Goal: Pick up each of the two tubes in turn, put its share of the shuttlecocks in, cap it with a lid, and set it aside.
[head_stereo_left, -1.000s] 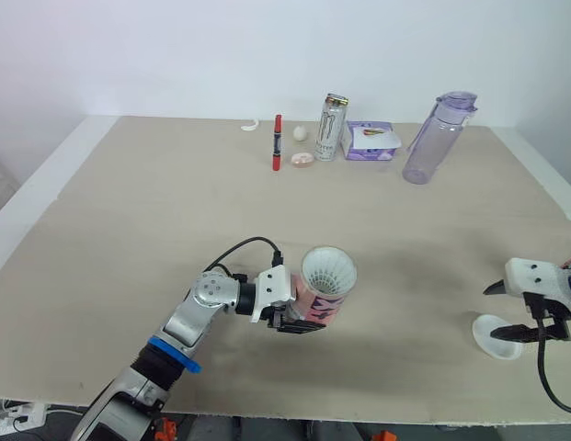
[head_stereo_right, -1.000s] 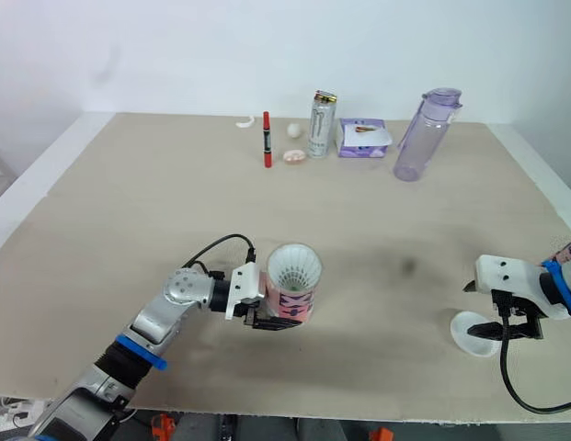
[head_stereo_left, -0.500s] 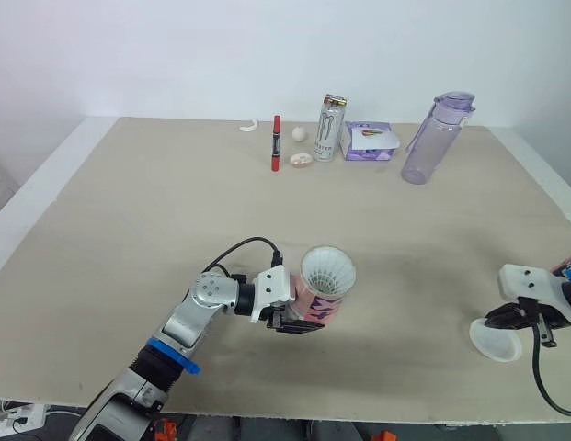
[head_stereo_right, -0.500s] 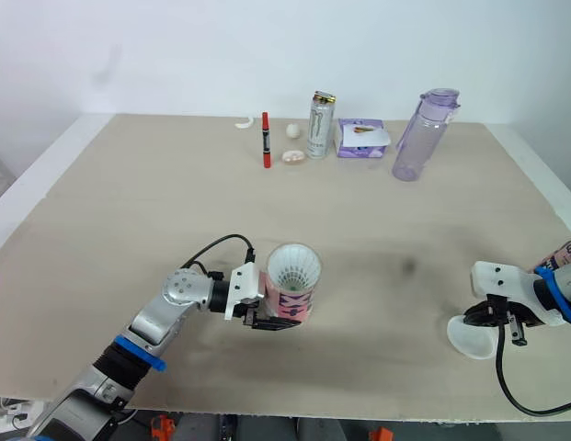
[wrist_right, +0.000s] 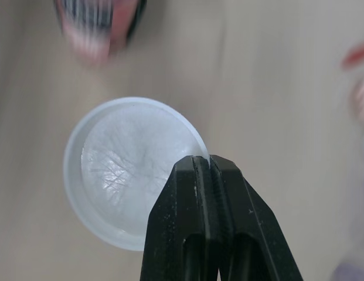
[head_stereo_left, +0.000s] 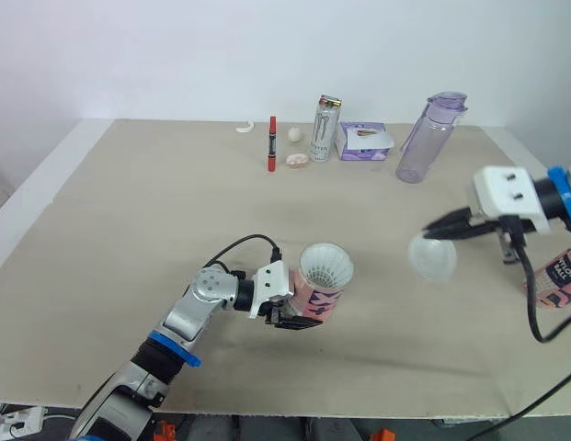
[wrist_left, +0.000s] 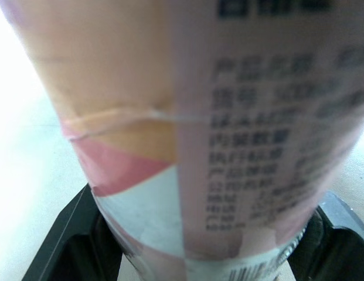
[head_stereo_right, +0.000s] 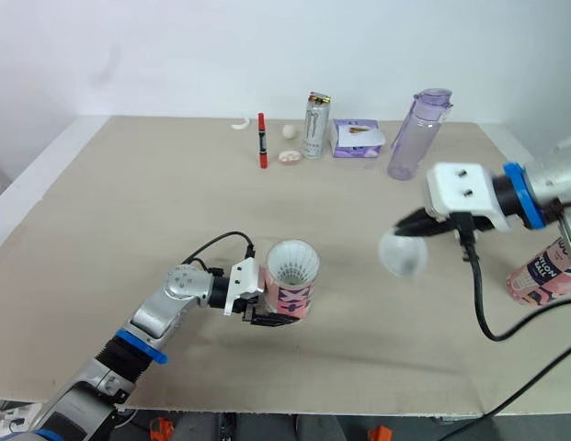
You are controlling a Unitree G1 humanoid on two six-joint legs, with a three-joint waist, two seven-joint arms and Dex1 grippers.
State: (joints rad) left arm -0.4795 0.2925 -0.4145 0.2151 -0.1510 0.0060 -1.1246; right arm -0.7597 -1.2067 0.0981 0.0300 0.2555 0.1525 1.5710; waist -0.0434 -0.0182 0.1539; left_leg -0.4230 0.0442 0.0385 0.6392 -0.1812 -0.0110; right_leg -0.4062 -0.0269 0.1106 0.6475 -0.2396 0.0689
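Standing near the front edge of the worktop [head_stereo_left: 129, 220], about midway across, a pink tube [head_stereo_left: 317, 299] is clamped low on its body by the left gripper [head_stereo_left: 291, 320]. One black finger [wrist_left: 70, 234] presses on each side of it. A white shuttlecock [head_stereo_left: 326, 266] fills the tube's open mouth. In the left wrist view the tube's wall carries columns of printed characters, too blurred to read, and a barcode at its base.

The right gripper [head_stereo_left: 434, 233] hangs above the worktop to the right of the tube, its fingers [wrist_right: 187, 222] pinched together on the rim of a translucent white lid [head_stereo_left: 434, 260].

A second pink tube [head_stereo_left: 558, 276] stands at the right edge; its dark label cannot be read.

Along the far edge stand a red marker [head_stereo_left: 271, 144], a white can [head_stereo_left: 327, 129] with a dark M-shaped mark, a purple packet [head_stereo_left: 364, 141] and a purple bottle [head_stereo_left: 428, 140].
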